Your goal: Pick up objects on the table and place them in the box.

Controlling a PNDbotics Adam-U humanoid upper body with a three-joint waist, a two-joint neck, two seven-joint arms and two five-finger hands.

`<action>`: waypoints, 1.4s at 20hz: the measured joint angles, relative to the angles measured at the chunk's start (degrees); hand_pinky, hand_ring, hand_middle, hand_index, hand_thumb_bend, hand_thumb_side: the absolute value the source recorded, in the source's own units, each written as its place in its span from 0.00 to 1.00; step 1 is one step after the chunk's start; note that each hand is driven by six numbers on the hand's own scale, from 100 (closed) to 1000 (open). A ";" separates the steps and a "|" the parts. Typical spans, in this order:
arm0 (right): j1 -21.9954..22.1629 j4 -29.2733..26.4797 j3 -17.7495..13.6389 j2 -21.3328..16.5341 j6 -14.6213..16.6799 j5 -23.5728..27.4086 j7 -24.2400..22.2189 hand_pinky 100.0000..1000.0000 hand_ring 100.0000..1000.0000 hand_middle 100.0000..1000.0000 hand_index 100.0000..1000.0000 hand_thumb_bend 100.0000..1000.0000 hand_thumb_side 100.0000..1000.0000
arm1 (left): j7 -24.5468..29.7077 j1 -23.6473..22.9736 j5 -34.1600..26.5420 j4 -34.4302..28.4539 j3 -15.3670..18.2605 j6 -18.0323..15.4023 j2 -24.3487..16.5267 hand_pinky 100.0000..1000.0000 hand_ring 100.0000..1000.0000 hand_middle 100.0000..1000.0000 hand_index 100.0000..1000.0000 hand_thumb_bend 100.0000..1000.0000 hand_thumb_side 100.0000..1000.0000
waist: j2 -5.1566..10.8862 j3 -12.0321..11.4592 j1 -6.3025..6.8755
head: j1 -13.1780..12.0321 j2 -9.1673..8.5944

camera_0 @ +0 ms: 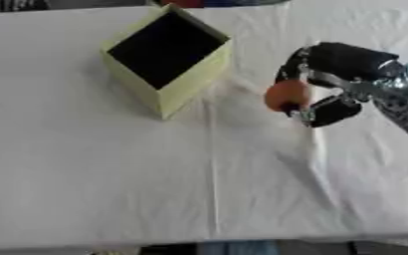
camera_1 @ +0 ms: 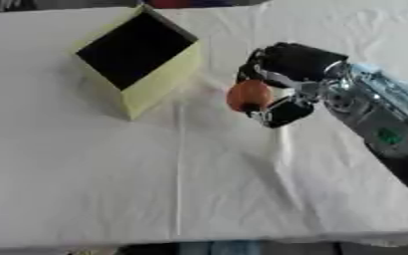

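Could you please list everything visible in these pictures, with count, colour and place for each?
box: one, pale yellow with a dark open inside, far left of centre on the table, turned corner-on.
round object: one, orange, right of the box, held in the right hand.
tablecloth: one, white and creased, covering the table.
right hand: one, black with silver arm behind, coming in from the right, fingers and thumb curled round the orange round object.
left hand: not in view.
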State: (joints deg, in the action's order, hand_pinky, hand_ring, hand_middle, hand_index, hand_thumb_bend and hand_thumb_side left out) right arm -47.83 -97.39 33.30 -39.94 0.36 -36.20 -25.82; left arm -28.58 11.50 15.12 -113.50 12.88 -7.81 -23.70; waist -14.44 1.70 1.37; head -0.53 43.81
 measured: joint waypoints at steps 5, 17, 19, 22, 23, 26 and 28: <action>-8.22 -0.03 0.39 4.69 -1.17 0.39 -2.84 0.79 0.59 0.37 0.65 0.00 0.08 | 0.25 0.04 -0.03 0.00 -0.22 -0.03 0.00 0.66 0.56 0.59 0.69 0.01 0.81 | 0.00 -0.67 0.01 | 0.51 0.00; -17.32 5.37 -0.38 13.51 -1.82 -2.33 -5.12 0.79 0.61 0.39 0.67 0.00 0.05 | 1.81 1.83 -1.34 -0.01 -1.71 -0.39 0.61 0.66 0.56 0.59 0.69 0.01 0.81 | -0.03 -5.02 0.25 | 4.77 -0.44; -20.11 7.78 -1.25 16.12 -3.16 -3.92 -6.08 0.79 0.60 0.39 0.67 0.00 0.05 | 2.15 2.22 -1.59 -0.01 -1.86 -0.52 0.98 0.66 0.56 0.59 0.69 0.01 0.81 | -0.40 -5.07 0.18 | 5.32 -0.82; -22.93 11.96 -2.65 20.19 -5.53 -6.43 -6.45 0.79 0.60 0.38 0.67 0.00 0.10 | 2.34 2.46 -1.76 -0.01 -1.92 -0.59 0.99 0.66 0.56 0.59 0.69 0.01 0.81 | -0.77 -5.03 0.36 | 5.51 -1.24; -23.43 13.35 -3.04 21.59 -6.24 -7.33 -6.18 0.79 0.59 0.38 0.67 0.00 0.08 | 2.36 2.48 -1.78 -0.01 -1.92 -0.61 0.99 0.66 0.56 0.59 0.69 0.01 0.81 | -0.78 -4.99 0.35 | 5.51 -1.36; -24.48 17.54 -4.27 25.65 -7.37 -9.86 -4.72 0.79 0.59 0.38 0.67 0.00 0.10 | 2.39 2.57 -1.85 -0.01 -1.92 -0.60 1.01 0.66 0.56 0.59 0.69 0.01 0.81 | -1.06 -4.96 0.50 | 5.55 -1.61; -25.03 20.51 -5.03 28.52 -7.11 -11.68 -3.54 0.79 0.60 0.39 0.67 0.00 0.08 | 2.43 2.67 -1.92 -0.01 -1.93 -0.59 1.05 0.66 0.56 0.59 0.69 0.01 0.81 | -1.10 -4.96 0.62 | 5.68 -1.64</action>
State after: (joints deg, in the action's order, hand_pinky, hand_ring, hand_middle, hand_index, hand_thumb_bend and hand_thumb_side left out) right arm -72.87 -76.88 28.28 -11.42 -6.75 -47.88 -29.36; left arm -26.14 14.17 13.19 -113.51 10.95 -8.40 -22.65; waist -15.54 -3.27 1.99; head 5.15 42.17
